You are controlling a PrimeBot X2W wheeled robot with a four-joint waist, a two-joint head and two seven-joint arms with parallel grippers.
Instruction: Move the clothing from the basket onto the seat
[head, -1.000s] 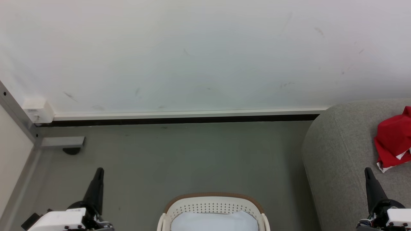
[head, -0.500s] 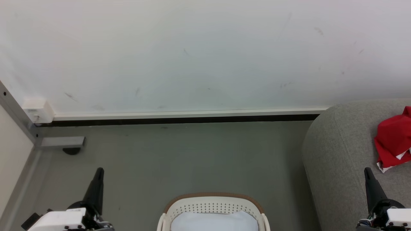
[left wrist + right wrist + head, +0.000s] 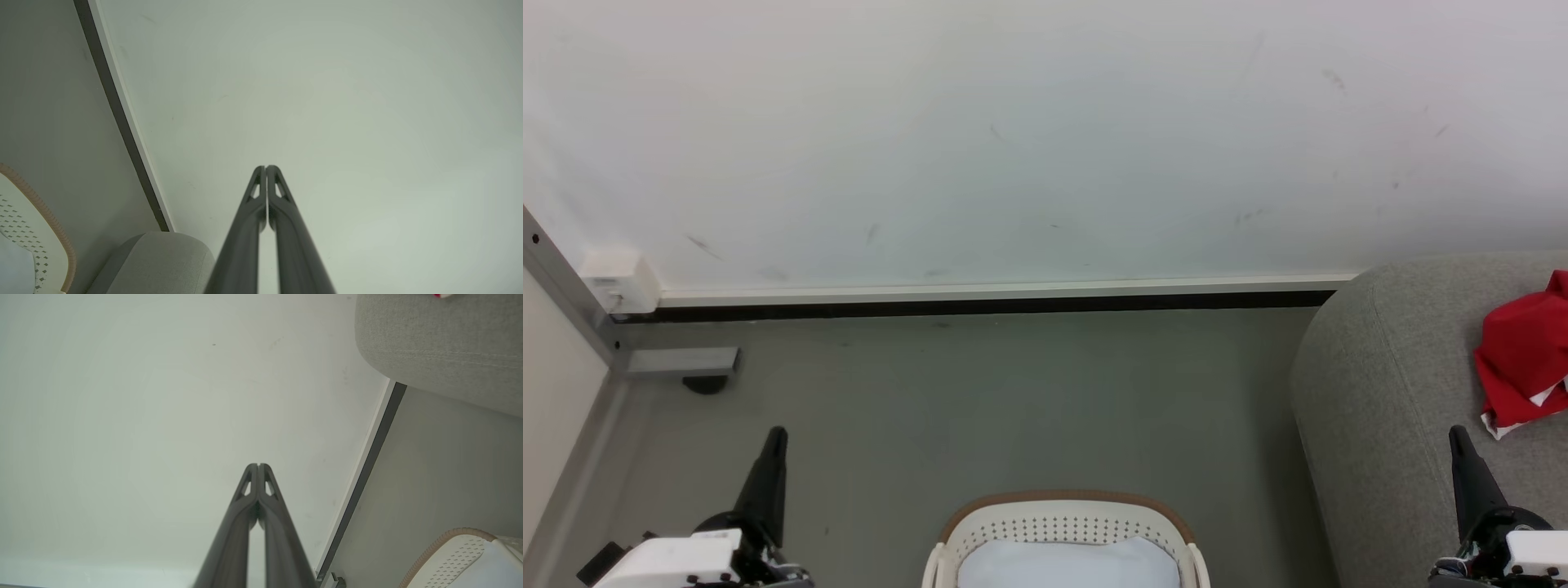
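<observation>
The left gripper (image 3: 265, 167) and right gripper (image 3: 258, 465) were seen pressed closed, empty. Red clothing (image 3: 1523, 359) was found lying on the seat (image 3: 1388, 392). In the basket (image 3: 1062, 523), the pale cushion (image 3: 1066, 565) could be grabbed by mistake, it being what was exposed on top.

White wall (image 3: 1045, 139) across the whole top half of the head view, flat and evenly lit, faint grey scuffs (image 3: 699, 244) scattered over it. Along its foot runs a pale skirting strip (image 3: 996, 290) over a thin black band (image 3: 996, 308). Below that, dull grey-green floor (image 3: 1013, 400), matte under soft light. Over on the left, a grey metal post (image 3: 564, 286) slants down, a small white box (image 3: 619, 282) on the wall just beside it, and a short metal bar (image 3: 682, 360) rests on a dark foot (image 3: 704, 384). A beige panel (image 3: 551, 425) sits at the lower left corner. Far right, the light grey seat (image 3: 1380, 392), rounded at the edge, stands on the floor by the wall.
</observation>
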